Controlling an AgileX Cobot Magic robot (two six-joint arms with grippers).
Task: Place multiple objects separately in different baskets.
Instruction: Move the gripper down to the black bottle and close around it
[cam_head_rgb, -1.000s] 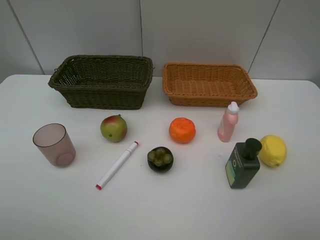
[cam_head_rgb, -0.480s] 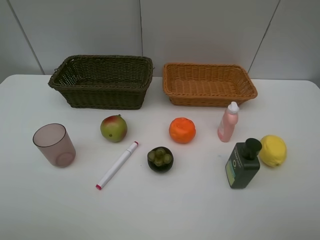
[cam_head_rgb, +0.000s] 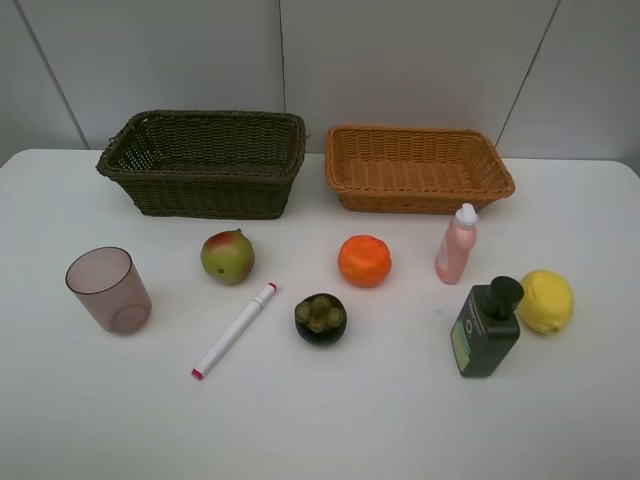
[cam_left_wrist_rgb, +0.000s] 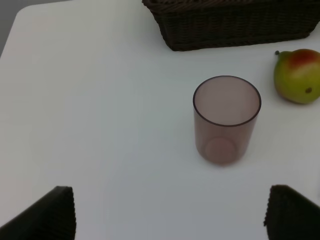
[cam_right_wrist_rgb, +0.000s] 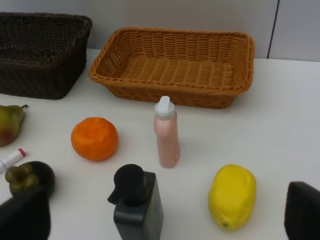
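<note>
Left gripper (cam_left_wrist_rgb: 172, 215) is hanging wide open, holding nothing, facing the cup (cam_head_rgb: 108, 290); right gripper (cam_right_wrist_rgb: 165, 215) is gaping likewise, empty, near the green bottle (cam_head_rgb: 486, 328) and lemon (cam_head_rgb: 545, 301); only fingertips are showing, both well above the table; mango (cam_head_rgb: 228, 256), marker (cam_head_rgb: 234, 330), dark fruit (cam_head_rgb: 320, 318), orange (cam_head_rgb: 364, 260) and pink bottle (cam_head_rgb: 457, 244) are sitting on the table (cam_head_rgb: 320, 430) before the dark basket (cam_head_rgb: 205, 192) and tan basket (cam_head_rgb: 420, 199).

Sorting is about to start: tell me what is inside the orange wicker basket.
Nothing visible: the orange wicker basket shows only bare woven floor in the right wrist view. Its near wall hides a thin strip of floor.
</note>
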